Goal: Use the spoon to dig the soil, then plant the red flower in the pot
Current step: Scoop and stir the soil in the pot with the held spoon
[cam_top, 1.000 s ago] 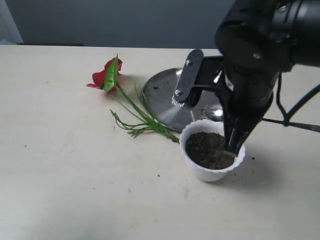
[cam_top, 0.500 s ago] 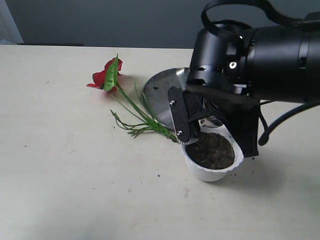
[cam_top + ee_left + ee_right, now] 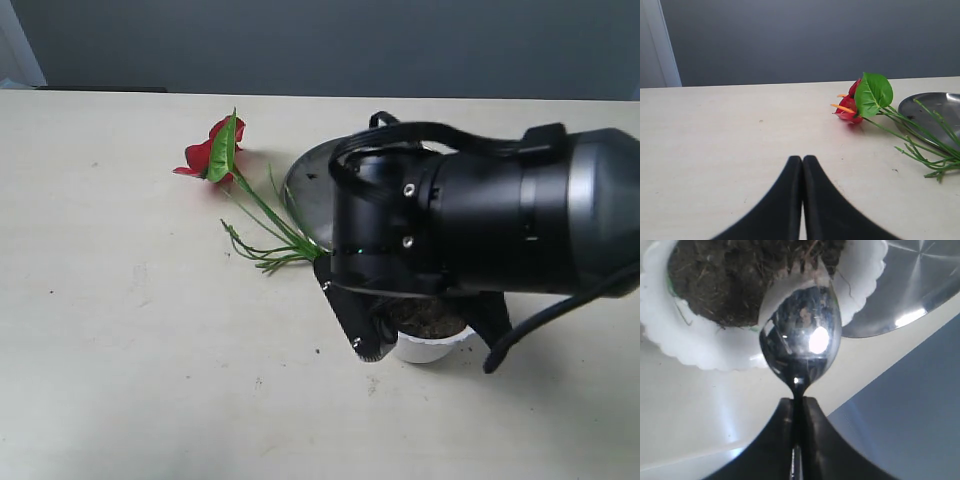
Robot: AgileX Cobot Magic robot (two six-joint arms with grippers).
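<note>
My right gripper (image 3: 797, 407) has its fingers clamped narrow on the spoon (image 3: 801, 335): the thin handle runs down between the two black fingertips (image 3: 782, 415), and the oval bowl sticks out just past them. The tip of the bowl sits at the pot (image 3: 715, 347) rim, touching the soil (image 3: 735, 275), with crumbs and fibres right at its edge. The soil fills the pot's mouth, dark and lumpy. Just beyond the pot I see the steel plate (image 3: 920, 285), close beside it; I can't tell if they touch.

From the exterior view the right arm's big black wrist covers most of the pot (image 3: 425, 347); only a strip of white rim and a patch of soil (image 3: 430, 318) show under it. One black finger (image 3: 350, 315) pokes out low, beside the pot. The spoon itself is hidden there. The plate (image 3: 305, 185) shows behind the arm, toward the table's far edge.

The red flower (image 3: 212, 152) lies flat on the table (image 3: 130, 350), bloom toward the far edge, its stem ends pointing at the pot and crossing the plate's rim.

My left gripper (image 3: 802, 165) is pressed together, fingertips touching, holding nothing. It sits over bare table, well apart from the flower (image 3: 852, 102), which lies with its leaf over the red blooms and its stems over the plate (image 3: 935, 102).
</note>
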